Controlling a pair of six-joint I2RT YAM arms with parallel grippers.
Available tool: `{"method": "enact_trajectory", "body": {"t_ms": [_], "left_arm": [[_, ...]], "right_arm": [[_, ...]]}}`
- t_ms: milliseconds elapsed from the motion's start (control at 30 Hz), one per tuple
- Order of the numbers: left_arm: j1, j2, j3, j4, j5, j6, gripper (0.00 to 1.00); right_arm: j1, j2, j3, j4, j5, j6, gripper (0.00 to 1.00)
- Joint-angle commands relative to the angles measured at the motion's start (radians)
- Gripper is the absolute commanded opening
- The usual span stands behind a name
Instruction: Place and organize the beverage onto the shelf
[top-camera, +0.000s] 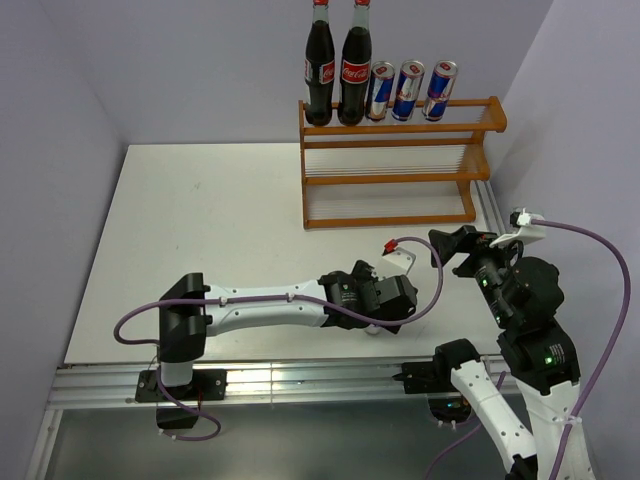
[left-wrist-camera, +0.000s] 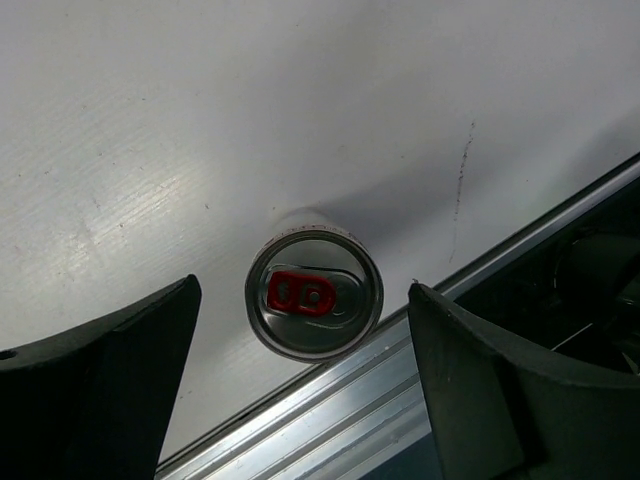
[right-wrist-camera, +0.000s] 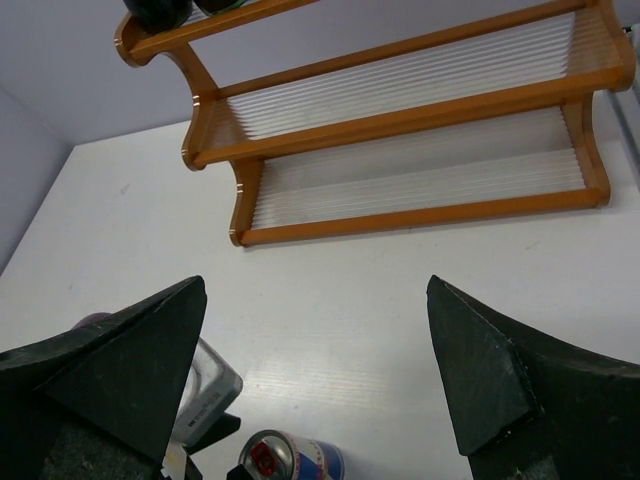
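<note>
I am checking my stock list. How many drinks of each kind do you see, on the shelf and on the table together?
Cola bottles: 2
Cans: 4 (3 on the shelf at; 1 on the table at)
Total: 6

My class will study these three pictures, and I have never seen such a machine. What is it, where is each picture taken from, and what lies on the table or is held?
These are two robot arms fixed at a table's near edge, each ending in a two-finger claw. The wide picture looks down from above; the other two come from cameras on the wrists. On top of the shelf stand two bottles and three cans. A fourth can stands on the table. The left claw hangs open over it, a finger on each side, not touching. The right claw is open, facing the shelf. Nothing is held.
</note>
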Motion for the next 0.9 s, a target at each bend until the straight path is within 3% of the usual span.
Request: {"method": "enact_trajectory", "body": {"t_ms": [0,167,200,333,400,533,867], "left_arm": [[-0.010,0.013,0.027,0.006,-0.002,-0.018,0.90],[-0.010,0.041,0.023,0.030,0.002,0.001,0.72],[-0.010,0.044,0.032,0.018,-0.012,-0.004,0.60],[-0.010,0.039,0.030,0.027,-0.017,-0.001,0.32],[-0.007,0.022,0.023,0.033,-0.026,0.001,0.25],[0.012,-0.022,-0.020,0.036,-0.055,-0.010,0.00],[0.126,-0.286,-0.192,0.050,-0.101,-0.042,0.00]], "right_arm": [[0.005,-0.006,0.035,0.002,0.001,0.000,0.98],[0.005,-0.023,0.029,0.016,-0.022,-0.011,0.96],[0.005,-0.022,0.029,0.016,-0.025,-0.014,0.96],[0.005,-0.017,0.024,0.018,-0.055,-0.019,0.96],[0.005,-0.020,0.012,0.030,-0.073,-0.017,0.96],[0.004,-0.039,-0.031,0.083,-0.102,0.000,0.96],[0.005,-0.055,-0.117,0.205,-0.104,0.059,0.96]]}}
